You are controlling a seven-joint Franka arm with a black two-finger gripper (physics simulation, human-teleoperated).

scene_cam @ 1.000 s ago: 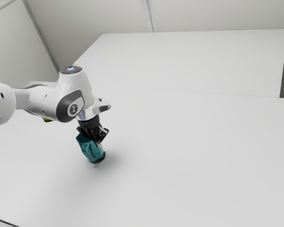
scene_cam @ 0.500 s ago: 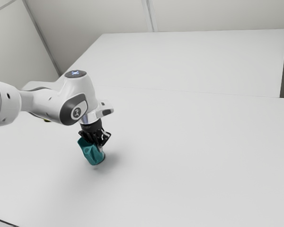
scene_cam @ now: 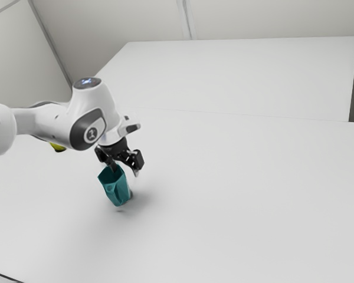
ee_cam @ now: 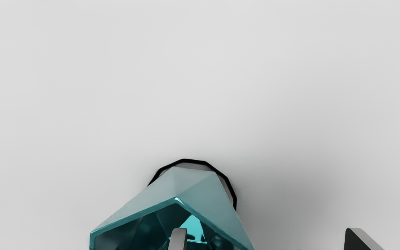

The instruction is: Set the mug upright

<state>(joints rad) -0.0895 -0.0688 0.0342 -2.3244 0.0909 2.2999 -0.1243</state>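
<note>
Bright, even light is washing over the white table (scene_cam: 253, 194); a soft shadow is spreading beside the mug (scene_cam: 116, 191), whose inside is glinting.

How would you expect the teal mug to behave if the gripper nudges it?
The mug looks stiff, judging by its crisp facets and sharp-edged rim. Its glossy inside wall may be somewhat slippery. With one finger of the open gripper inside its mouth, a sideways push would probably tip it rather than slide it.
</note>
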